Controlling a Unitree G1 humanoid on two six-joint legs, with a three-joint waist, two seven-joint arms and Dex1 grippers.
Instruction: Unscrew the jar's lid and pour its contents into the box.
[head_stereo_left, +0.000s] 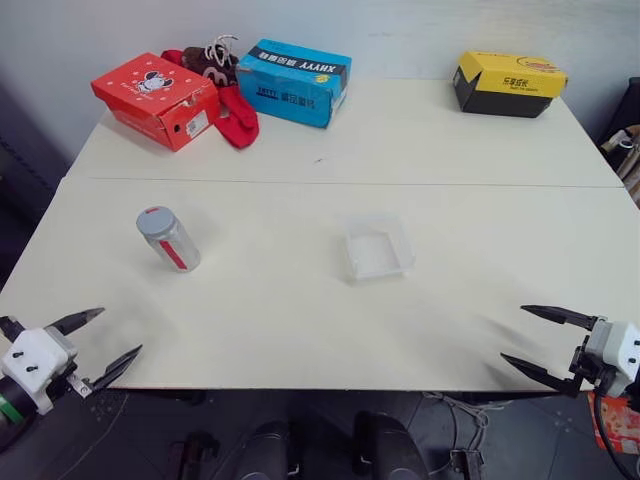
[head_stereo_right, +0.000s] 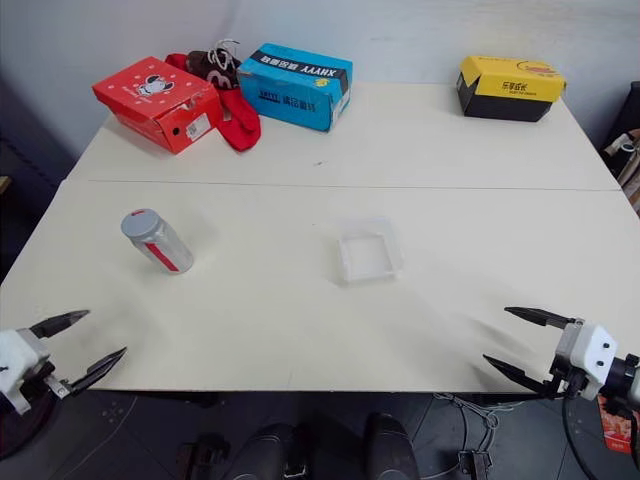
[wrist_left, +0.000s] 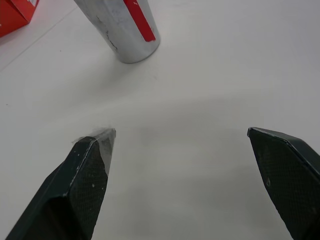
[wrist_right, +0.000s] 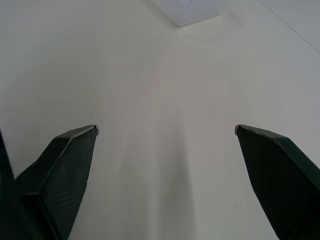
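Flanking red shoebox (head_stereo_left: 157, 98), blue shoebox (head_stereo_left: 296, 81): red cloth (head_stereo_left: 236, 116).

A cream table (head_stereo_left: 430, 140) stands against a pale wall (head_stereo_left: 400, 30), dark floor (head_stereo_left: 20, 230) beside it

Jar (head_stereo_left: 168, 239) left of box (head_stereo_left: 379, 246)

Bright, even light; soft shadows; wrist views slightly hazy.
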